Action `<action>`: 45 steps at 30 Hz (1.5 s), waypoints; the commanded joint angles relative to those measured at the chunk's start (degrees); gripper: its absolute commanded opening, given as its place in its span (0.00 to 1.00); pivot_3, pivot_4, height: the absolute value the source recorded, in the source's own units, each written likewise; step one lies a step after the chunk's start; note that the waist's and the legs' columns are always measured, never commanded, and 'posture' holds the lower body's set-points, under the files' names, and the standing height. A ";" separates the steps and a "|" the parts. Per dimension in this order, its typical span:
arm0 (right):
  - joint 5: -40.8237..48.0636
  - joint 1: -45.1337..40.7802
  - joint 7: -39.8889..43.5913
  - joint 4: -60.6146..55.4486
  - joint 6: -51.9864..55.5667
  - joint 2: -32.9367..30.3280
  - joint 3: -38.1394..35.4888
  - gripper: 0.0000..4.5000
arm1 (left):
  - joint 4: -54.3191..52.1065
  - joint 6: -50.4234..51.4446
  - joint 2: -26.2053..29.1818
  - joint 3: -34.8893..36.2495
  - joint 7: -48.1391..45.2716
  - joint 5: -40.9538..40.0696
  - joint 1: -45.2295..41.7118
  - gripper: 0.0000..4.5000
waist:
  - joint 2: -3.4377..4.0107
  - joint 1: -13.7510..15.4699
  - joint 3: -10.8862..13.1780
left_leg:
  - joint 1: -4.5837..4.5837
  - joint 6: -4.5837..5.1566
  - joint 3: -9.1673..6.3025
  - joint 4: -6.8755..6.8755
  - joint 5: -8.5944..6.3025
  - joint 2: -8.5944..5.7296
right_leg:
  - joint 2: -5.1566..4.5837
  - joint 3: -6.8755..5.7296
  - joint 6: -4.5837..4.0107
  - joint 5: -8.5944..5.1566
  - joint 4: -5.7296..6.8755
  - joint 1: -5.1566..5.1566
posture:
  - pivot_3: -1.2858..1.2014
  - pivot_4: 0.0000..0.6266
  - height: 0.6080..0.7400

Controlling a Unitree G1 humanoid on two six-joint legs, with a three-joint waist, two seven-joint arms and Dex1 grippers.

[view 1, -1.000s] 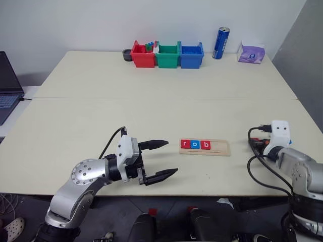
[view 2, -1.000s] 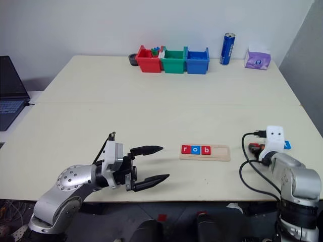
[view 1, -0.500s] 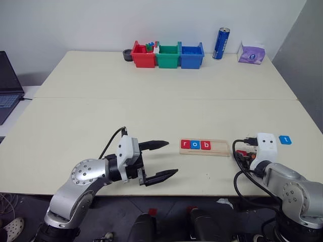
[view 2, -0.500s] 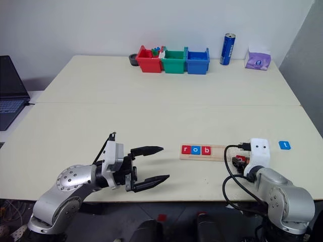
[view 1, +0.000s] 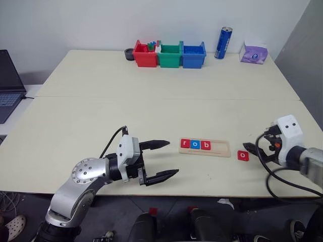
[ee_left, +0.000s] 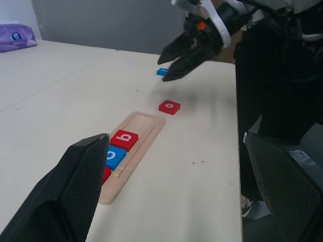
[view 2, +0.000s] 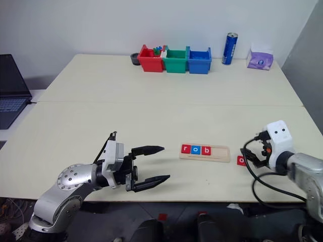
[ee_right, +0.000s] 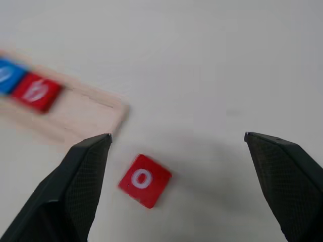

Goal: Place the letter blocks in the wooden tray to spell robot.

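Here, at the table's (view 1: 151, 108) far left edge, a dark laptop (view 1: 7, 83) sits partly off the surface. Near the front edge on the left, the left gripper (view 1: 164, 159) hovers above the table with its two black fingers spread wide, pointing toward the wooden tray (view 1: 205, 147) and holding nothing.

The tray lies near the front edge, about midway along it. Three letter blocks sit in the left part of its groove — a red "r" (view 1: 185, 144), a blue "o" (view 1: 195, 144) and a red "b" (view 1: 205, 145), touching one another in a row; the right part of the groove is bare wood.

Just beside the tray's right end, flat on the table and apart from the wood, lies a red "o" block (view 1: 243, 155), slightly turned. A blue block (ee_left: 162, 72) lies farther toward the right edge; its letter cannot be read.

The right gripper (view 1: 255, 149) hangs over the table just right of the red "o" block, its fingers spread and gripping nothing — the block lies free on the table between and below them in the right wrist view.

Along the back edge, left to right: a small dark round object (view 1: 128, 54), a red bin (view 1: 144, 55) with small coloured bricks inside, a green bin (view 1: 169, 55), a blue bin (view 1: 194, 56), then a tall blue can (view 1: 221, 43) and a purple tissue pack (view 1: 253, 53) toward the back right corner.
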 commanded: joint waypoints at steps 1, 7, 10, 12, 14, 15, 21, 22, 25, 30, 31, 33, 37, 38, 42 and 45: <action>-3.76 5.14 13.68 8.37 -25.68 -3.74 3.40 1.00 | -0.44 -1.02 -0.43 -0.45 -0.60 -0.18 -0.98 1.00 | -0.04 0.00 0.02 | -0.03 0.00 0.02 0.01 0.00 0.00 | 0.00 0.01 0.00 0.00 0.00 0.00 | 0.52 0.24 1.00; -11.13 0.59 23.28 32.22 -53.60 -5.08 11.60 1.00 | -0.53 -1.01 -0.25 -0.70 -1.08 -0.32 -1.23 1.00 | -0.08 -0.29 0.05 | 0.05 0.00 0.19 0.15 0.00 -0.04 | -0.05 0.17 0.12 0.08 0.04 0.03 | 0.52 0.24 1.00; -12.95 -3.48 24.78 39.84 -59.52 -4.64 14.18 1.00 | -0.92 -1.05 0.02 -0.64 -1.39 -0.37 -0.91 1.00 | -0.06 -0.25 0.06 | 0.15 0.00 0.19 0.16 0.00 -0.04 | -0.03 0.20 0.10 0.08 0.20 0.04 | 0.52 0.24 1.00; -13.68 -5.51 25.58 43.26 -61.92 -4.31 15.54 1.00 | -1.06 -1.09 0.14 -0.57 -1.57 -0.29 -0.75 1.00 | -0.06 -0.20 0.05 | 0.16 0.00 0.15 0.16 0.01 -0.02 | -0.01 0.16 0.07 0.06 0.25 0.04 | 0.52 0.24 1.00; -14.05 -6.86 25.92 45.49 -63.17 -3.79 16.58 1.00 | -1.15 -1.04 0.21 -0.46 -1.51 -0.23 -0.67 1.00 | -0.06 -0.07 0.05 | 0.17 0.00 0.13 0.15 0.01 -0.01 | -0.01 0.15 0.04 0.04 0.27 0.03 | 0.52 0.24 1.00; -13.93 -7.14 26.34 45.96 -63.01 -3.52 17.06 1.00 | -1.23 -1.05 0.32 -0.30 -1.54 -0.27 -0.54 1.00 | -0.06 -0.06 0.05 | 0.16 0.00 0.11 0.14 0.01 -0.01 | -0.01 0.15 0.03 0.04 0.27 0.03 | 0.52 0.24 1.00; -13.67 -7.84 28.11 47.49 -62.78 -2.81 18.61 1.00 | -1.56 -0.96 0.76 0.12 -1.37 -0.42 -0.24 1.00 | -0.05 -0.01 0.05 | 0.19 -0.01 0.11 0.16 0.01 -0.01 | -0.03 0.16 0.03 0.04 0.28 0.07 | 0.52 0.24 1.00; -13.81 -8.17 28.17 48.03 -63.02 -2.68 18.79 1.00 | -1.60 -0.94 0.79 0.13 -1.33 -0.44 -0.22 1.00 | -0.05 -0.02 0.05 | 0.20 -0.01 0.11 0.16 0.01 -0.01 | -0.03 0.16 0.03 0.04 0.28 0.08 | 0.52 0.24 1.00; -13.92 -9.31 28.32 49.07 -62.97 -2.24 19.20 0.86 | -1.56 -0.91 0.94 0.35 -1.29 -0.49 -0.23 1.00 | -0.05 -0.07 0.05 | 0.24 -0.01 0.12 0.16 0.01 -0.01 | -0.02 0.16 0.03 0.04 0.29 0.10 | 0.52 0.24 1.00; -14.18 -10.61 28.48 49.86 -62.84 -1.53 19.54 0.48 | -1.27 -1.15 0.94 0.45 -1.25 -0.34 -0.19 1.00 | -0.05 -0.12 0.05 | 0.27 -0.01 0.14 0.20 0.01 -0.01 | -0.03 0.19 0.03 0.05 0.35 0.11 | 0.52 0.24 1.00; -14.18 -10.74 28.53 49.91 -62.82 -1.52 19.55 0.39 | -1.23 -1.26 0.91 0.46 -1.23 -0.27 -0.13 1.00 | -0.05 -0.12 0.05 | 0.27 -0.01 0.13 0.21 0.01 -0.01 | -0.02 0.18 0.03 0.05 0.35 0.11 | 0.52 0.24 1.00; -14.11 -11.07 28.78 50.01 -62.76 -1.71 19.50 0.32 | -1.12 -1.40 0.83 0.43 -1.17 -0.15 -0.12 1.00 | -0.05 -0.10 0.05 | 0.27 -0.01 0.14 0.21 0.01 -0.01 | -0.03 0.18 0.03 0.05 0.36 0.11 | 0.52 0.24 1.00; -13.24 -13.17 30.09 48.56 -61.98 -3.01 18.84 0.32 | -0.80 -1.96 0.97 0.92 -1.12 0.11 0.19 1.00 | -0.05 -0.11 0.05 | 0.27 -0.01 0.15 0.21 0.01 -0.01 | -0.03 0.19 0.03 0.05 0.36 0.11 | 0.52 0.24 1.00; -12.79 -13.97 30.39 47.68 -61.25 -3.05 18.81 0.32 | -0.65 -2.14 1.07 1.11 -1.11 0.17 0.25 1.00 | -0.04 -0.15 0.05 | 0.27 -0.01 0.15 0.21 0.01 -0.01 | -0.03 0.20 0.02 0.05 0.36 0.11 | 0.52 0.24 1.00; -12.24 -17.90 31.40 44.66 -59.46 -1.46 20.37 0.32 | -0.45 -2.47 1.36 1.81 -1.13 0.23 0.66 1.00 | -0.03 -0.16 0.05 | 0.27 -0.01 0.12 0.20 0.01 0.01 | -0.02 0.17 0.02 0.05 0.37 0.10 | 0.52 0.24 1.00; -13.19 -21.23 31.43 44.30 -59.63 1.47 23.18 0.32 | -0.65 -2.50 1.39 1.92 -0.96 0.34 0.92 1.00 | -0.03 -0.13 0.05 | 0.27 -0.01 0.09 0.20 0.01 0.02 | -0.02 0.15 0.02 0.05 0.36 0.10 | 0.52 0.24 1.00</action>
